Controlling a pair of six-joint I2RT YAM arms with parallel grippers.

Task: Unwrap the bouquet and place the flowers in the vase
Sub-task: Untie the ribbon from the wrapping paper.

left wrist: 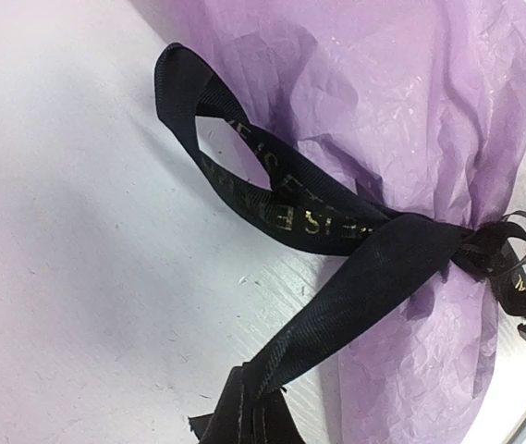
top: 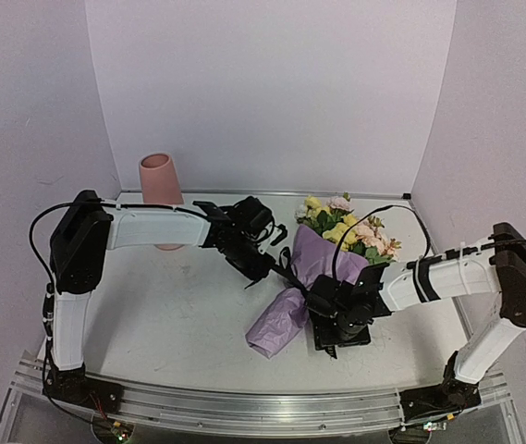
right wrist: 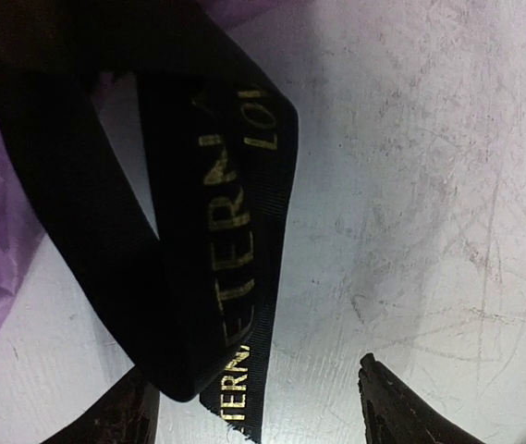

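The bouquet (top: 323, 259) is lying on its side on the table (top: 170, 319), right of the middle. Its flowers (top: 350, 227) are pointing toward the far right corner, and the twisted tail of its lilac paper (top: 276, 335) is pointing toward the near edge. A black ribbon (left wrist: 336, 231) with gold lettering is cinching the paper at a knot (left wrist: 473, 245), and one open loop (left wrist: 209, 125) is raised above the table beside the wrap.

The left gripper (top: 264, 266) is reaching in from the left side of the cone. Its jaws are pressing together on the ribbon's tail, which is running taut from the knot. The right gripper (top: 329, 319) is hovering low over the table on the cone's near right side. Its fingers (right wrist: 397, 407) are standing apart, with a fold of the ribbon hanging between them and not pinched.

The vase (top: 159, 178) is standing upright near the far left corner, partly behind the left arm and well apart from the bouquet.
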